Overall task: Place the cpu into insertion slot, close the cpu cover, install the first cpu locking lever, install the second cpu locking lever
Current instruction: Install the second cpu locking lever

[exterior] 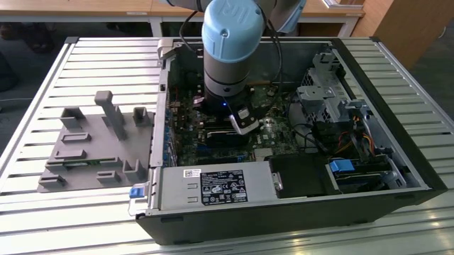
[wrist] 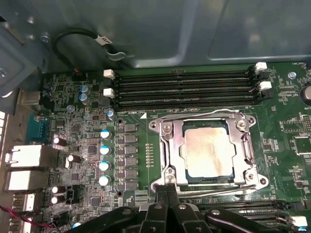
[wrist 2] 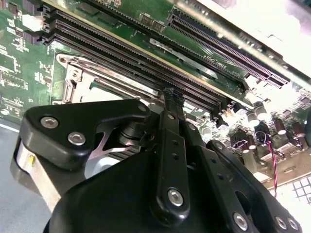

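Slatted metal table (exterior: 42, 64) runs wide around the work in the exterior view; grey fixture tray (exterior: 92, 154) sits at centre left of that frame, right beside the case.

Open computer case (exterior: 397, 159) lies on its side, black walls rimming it. Power supply (exterior: 212, 186) closes the lower edge, drive cage (exterior: 326, 95) crowds the exterior view's right. My arm (exterior: 230, 48) drops straight down the middle, leaving open room only in narrow strips on either flank.

Green motherboard (wrist: 73, 145) fills the floor of the case. In the first wrist view, four empty memory slots (wrist: 184, 87) run along the upper middle, just beside the socket's far edge. Capacitors (wrist: 104, 155) line up near the socket's side, with a column of square grey chokes between.

Insertion slot (wrist: 206, 150) at centre right of the first wrist view. Cpu cover (wrist: 170, 145) lies down flat, framing the chip. Cpu (wrist: 206, 153) is seated inside, pale face showing through the window. A thin locking lever (wrist: 214, 190) runs along the socket's near edge.

My gripper (wrist: 167, 191) sits at that near edge, fingers (wrist: 167, 204) pressed together, tips at the lever wire. I cannot tell whether they touch it.
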